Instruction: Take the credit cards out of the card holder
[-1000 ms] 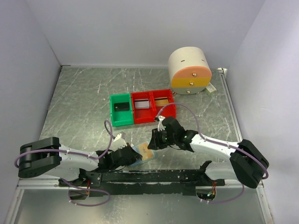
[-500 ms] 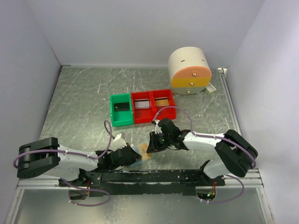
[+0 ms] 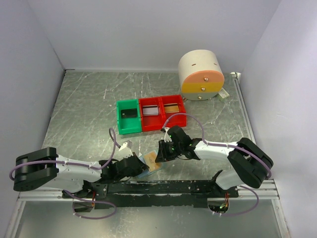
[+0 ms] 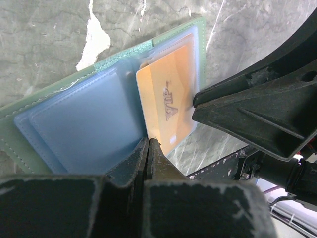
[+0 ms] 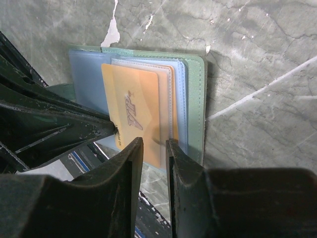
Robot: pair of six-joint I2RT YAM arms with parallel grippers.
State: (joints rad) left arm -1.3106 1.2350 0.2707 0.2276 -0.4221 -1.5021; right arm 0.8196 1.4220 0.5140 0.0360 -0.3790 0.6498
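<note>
Open pale-blue card holder [image 4: 74, 124], flat; orange credit card [image 4: 168, 94] partly out.

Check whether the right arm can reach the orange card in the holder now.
Probably yes. The right gripper hangs over the orange card, jaws slightly apart, and the card sticks out of the card holder. The left gripper sits beside it, not across it.

One word can be read: "VIP", stamped in tone-on-tone letters on the orange card [image 4: 166, 99] that is held in the card holder [image 4: 74, 119]. In the left wrist view it is seen just beyond the tips of the left gripper [image 4: 148, 148], turned on its side. Just beyond the right gripper [image 5: 154, 148] the same letters are seen slanted. Smaller print at the card's edge nearest the grippers cannot be read.
</note>
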